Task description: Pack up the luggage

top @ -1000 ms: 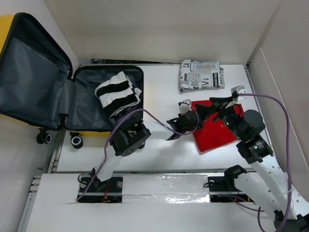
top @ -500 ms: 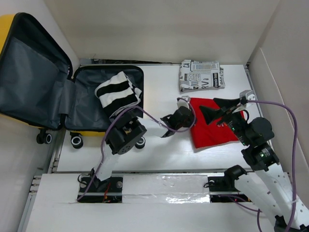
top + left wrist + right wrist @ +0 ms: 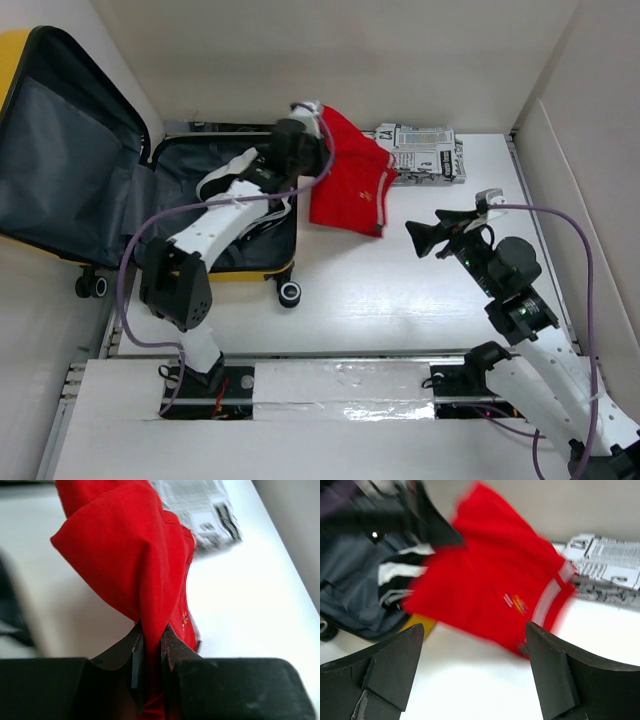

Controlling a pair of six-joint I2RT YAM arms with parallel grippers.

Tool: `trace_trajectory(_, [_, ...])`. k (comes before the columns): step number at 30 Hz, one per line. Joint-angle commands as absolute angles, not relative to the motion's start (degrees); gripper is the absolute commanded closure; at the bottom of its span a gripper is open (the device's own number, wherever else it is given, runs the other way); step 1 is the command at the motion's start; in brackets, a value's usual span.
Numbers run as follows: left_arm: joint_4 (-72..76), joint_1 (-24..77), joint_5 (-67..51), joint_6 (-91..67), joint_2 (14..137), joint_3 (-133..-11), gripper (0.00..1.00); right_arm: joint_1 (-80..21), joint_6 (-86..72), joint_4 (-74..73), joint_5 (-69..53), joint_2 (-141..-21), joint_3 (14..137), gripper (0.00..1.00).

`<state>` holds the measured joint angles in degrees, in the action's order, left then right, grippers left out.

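Left gripper point(image 3: 149, 641): fingers point(image 3: 136, 652) clamped hard on a fold of the red fabric garment with a white trim band point(image 3: 131, 555). The cloth bunches up out of the jaws and drapes off to one side.

From overhead, the left gripper point(image 3: 303, 118) sits at the far right corner of the small bright-yellow hard-shell suitcase point(image 3: 80, 160). The left arm reaches from its base diagonally across the suitcase's lower half, and the forearm passes over the black-and-white striped folded garment point(image 3: 222, 185) lying in the dark grey lining. The red garment point(image 3: 350, 185) hangs just right of the suitcase. I can't tell whether its lower edge touches the table.

The suitcase lies open: its lid leans on the wall and its lower half is flat on the table.

Right gripper point(image 3: 450, 218): jaws spread wide with nothing between them. It's well right of the suitcase with the elbow bent, and the fingers aim towards the suitcase.

A newsprint-patterned folded cloth point(image 3: 425, 155) lies further right of the suitcase, just past the red garment.
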<state>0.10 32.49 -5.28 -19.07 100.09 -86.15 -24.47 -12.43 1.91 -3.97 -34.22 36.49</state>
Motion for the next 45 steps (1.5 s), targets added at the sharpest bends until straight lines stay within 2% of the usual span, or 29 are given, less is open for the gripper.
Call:
trace_trajectory(1, [-3.42, 23.77, -6.16, -13.10, 92.64, -90.97, 1.00, -24.96, -10.90, 5.45, -2.55, -33.49, 35.86, 0.13])
trace_trajectory(8, [-2.11, 7.85, -8.27, -12.31, 85.97, -83.24, 1.00, -24.96, -10.20, 3.52, -0.26, -31.90, 35.42, 0.12])
trace_trajectory(15, [1.84, -5.16, -10.72, -13.45, 82.71, -70.51, 1.00, -24.96, -10.19, 3.78, -0.26, -32.25, 34.89, 0.12])
trace_trajectory(21, [3.34, -9.22, -6.69, -13.89, 79.46, -63.56, 1.00, -24.96, -10.55, 4.22, -0.26, -32.61, 34.63, 0.12])
trace_trajectory(28, [0.71, -9.23, 8.85, -13.27, 79.63, -59.77, 1.00, -24.96, -10.55, 3.69, 0.08, -32.26, 34.63, 0.12])
trace_trajectory(36, [-0.70, -14.24, 15.73, -17.04, 80.06, -57.04, 1.00, -24.96, -10.72, 3.69, 1.23, -33.22, 34.72, 0.12])
trace_trajectory(38, [-3.33, -14.24, 17.05, -17.93, 81.29, -57.83, 0.82, -24.96, -10.72, 3.69, 1.06, -33.57, 34.80, 0.12])
trace_trajectory(40, [-3.95, -14.24, 17.14, -18.54, 81.56, -58.36, 0.57, -24.96, -10.72, 3.78, 1.23, -33.92, 34.72, 0.12])
trace_trajectory(42, [-3.43, -14.24, 15.56, -19.42, 80.34, -58.54, 0.49, -24.96, -10.72, 4.56, 1.23, -34.28, 34.45, 0.14])
trace_trajectory(43, [-2.99, -13.02, 14.34, -19.77, 79.55, -58.88, 0.41, -24.96, -10.81, 4.92, 1.06, -35.06, 34.28, 0.19])
trace_trajectory(44, [-2.90, -12.14, 13.89, -19.95, 77.97, -59.32, 0.38, -24.96, -10.81, 5.18, 0.88, -35.68, 34.28, 0.25])
trace_trajectory(45, [-2.90, -11.35, 13.71, -20.21, 77.09, -60.46, 0.38, -24.96, -10.81, 5.62, 0.44, -36.29, 34.28, 0.34])
